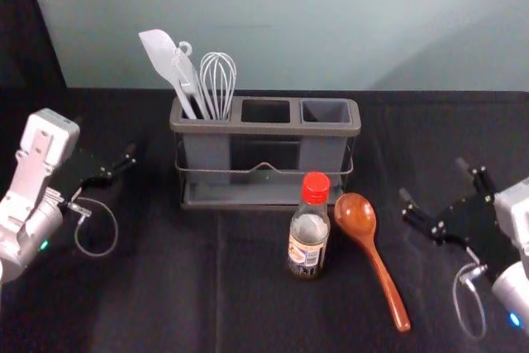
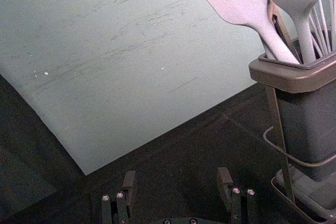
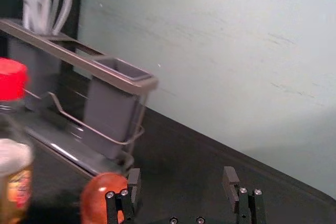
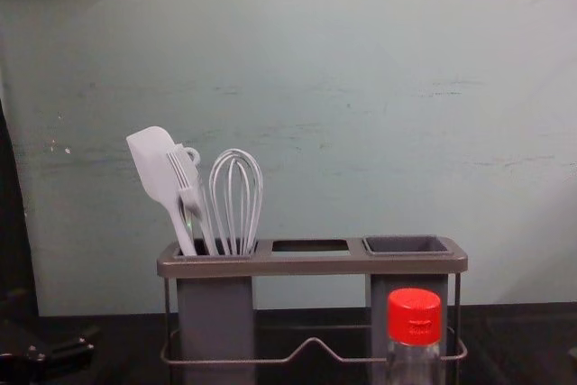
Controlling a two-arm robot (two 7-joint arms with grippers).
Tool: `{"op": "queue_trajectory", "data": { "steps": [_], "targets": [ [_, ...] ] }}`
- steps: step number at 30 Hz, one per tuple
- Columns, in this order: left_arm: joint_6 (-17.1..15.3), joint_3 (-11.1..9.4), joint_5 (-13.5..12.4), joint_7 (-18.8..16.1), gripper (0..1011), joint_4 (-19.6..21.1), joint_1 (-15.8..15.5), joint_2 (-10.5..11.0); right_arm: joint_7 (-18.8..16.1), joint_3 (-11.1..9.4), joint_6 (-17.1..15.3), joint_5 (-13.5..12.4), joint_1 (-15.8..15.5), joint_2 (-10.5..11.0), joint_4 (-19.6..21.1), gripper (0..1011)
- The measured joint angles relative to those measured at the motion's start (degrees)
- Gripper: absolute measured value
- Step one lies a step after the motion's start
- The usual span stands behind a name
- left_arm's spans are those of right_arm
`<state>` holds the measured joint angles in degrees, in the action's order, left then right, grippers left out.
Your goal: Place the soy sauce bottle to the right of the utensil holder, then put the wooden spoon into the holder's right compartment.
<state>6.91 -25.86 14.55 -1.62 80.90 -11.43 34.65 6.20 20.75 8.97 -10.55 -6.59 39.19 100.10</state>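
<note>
With 12 toward the wall (image 1: 331, 22), the bottle (image 1: 308, 233) stands upright between 8 and 9 o'clock from the right claw (image 3: 181, 174), the nearer one, spread and empty. The spoon (image 1: 355, 215) lies between them, handle running toward 5, so a low, straight reach could knock its bowl. The grip should close across the bottle's vertical axis, then carry it toward 2, beside the holder (image 1: 264, 129). The left claw (image 2: 177, 174), spread and empty, is at the holder's 9.
</note>
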Motion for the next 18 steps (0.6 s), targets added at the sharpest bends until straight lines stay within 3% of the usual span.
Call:
{"op": "queue_trajectory", "data": {
  "steps": [10,18],
  "targets": [
    [0.0,0.0,0.0,0.0,1000,0.0,0.0,0.0,-2.7,-0.6,2.8,-2.7,-4.3,-1.1,4.5,1002],
    [0.0,0.0,0.0,0.0,1000,0.0,0.0,0.0,-4.7,1.2,2.8,-2.5,-5.0,-3.9,5.7,1002]
  ]
}}
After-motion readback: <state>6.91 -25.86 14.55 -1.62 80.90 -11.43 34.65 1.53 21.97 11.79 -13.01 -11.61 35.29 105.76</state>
